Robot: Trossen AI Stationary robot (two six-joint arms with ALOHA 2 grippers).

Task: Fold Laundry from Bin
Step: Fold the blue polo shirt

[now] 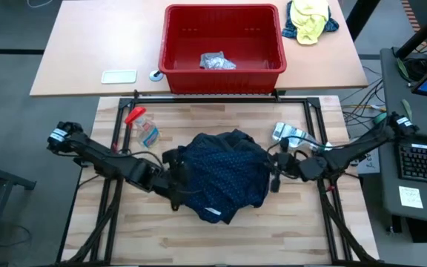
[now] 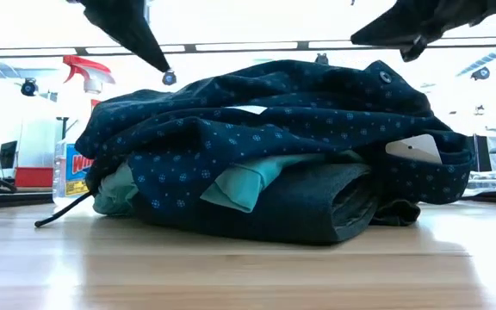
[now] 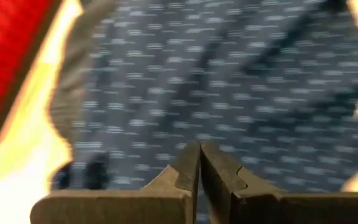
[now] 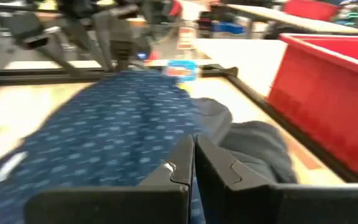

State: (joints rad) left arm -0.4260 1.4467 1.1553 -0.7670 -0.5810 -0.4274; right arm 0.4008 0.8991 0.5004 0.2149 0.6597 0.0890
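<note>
The laundry [image 1: 224, 176] lies heaped in the middle of the wooden table [image 1: 161, 237], a navy dotted garment [image 2: 300, 112] draped over the top with a turquoise piece [image 2: 248, 181] and a dark grey piece [image 2: 317, 207] showing beneath it in the low view. The left gripper [image 1: 175, 178] sits at the pile's left edge, its jaws pressed fully together with nothing visibly caught between them — the dotted cloth [image 3: 229, 81] spreads just ahead of the fingertips. The right gripper [image 1: 275, 172] is at the pile's right edge, jaws likewise closed tight and holding nothing visible; the navy fabric [image 4: 104, 137] lies directly beyond its tips, with a dark grey fold [image 4: 253, 149] beside it. The bin [image 1: 222, 48] stands well beyond both sets of jaws, on the far table, holding one small grey item [image 1: 216, 62]. A spray bottle [image 1: 143, 127] lies near the left gripper, beyond the pile's corner.
</note>
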